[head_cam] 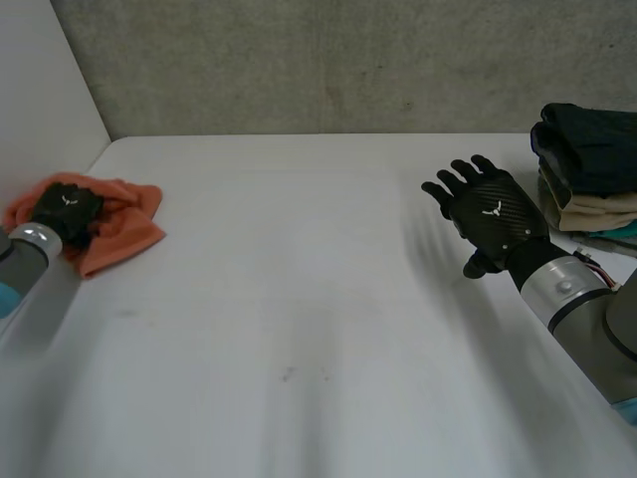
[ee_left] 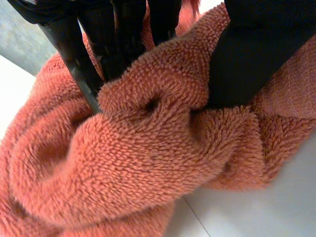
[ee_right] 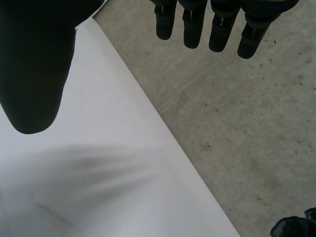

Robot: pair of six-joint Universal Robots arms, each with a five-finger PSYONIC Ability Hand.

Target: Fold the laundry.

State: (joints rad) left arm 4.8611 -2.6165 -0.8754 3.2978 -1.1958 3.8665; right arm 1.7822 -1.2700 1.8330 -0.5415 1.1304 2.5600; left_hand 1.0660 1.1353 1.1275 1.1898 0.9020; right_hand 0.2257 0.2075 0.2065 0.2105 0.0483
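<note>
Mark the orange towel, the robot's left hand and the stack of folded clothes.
orange towel [head_cam: 129,231], head view, flat part beside the hand.
left hand [head_cam: 66,211], head view, back of the hand.
stack of folded clothes [head_cam: 589,149], head view, dark top garment.

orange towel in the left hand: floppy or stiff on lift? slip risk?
Likely floppy: the orange towel lies bunched in soft folds, so it should drape and unfurl. Probably light yet bulky, given its thick looped pile. Slip seems unlikely: the left hand pinches a fold of that pile.
</note>
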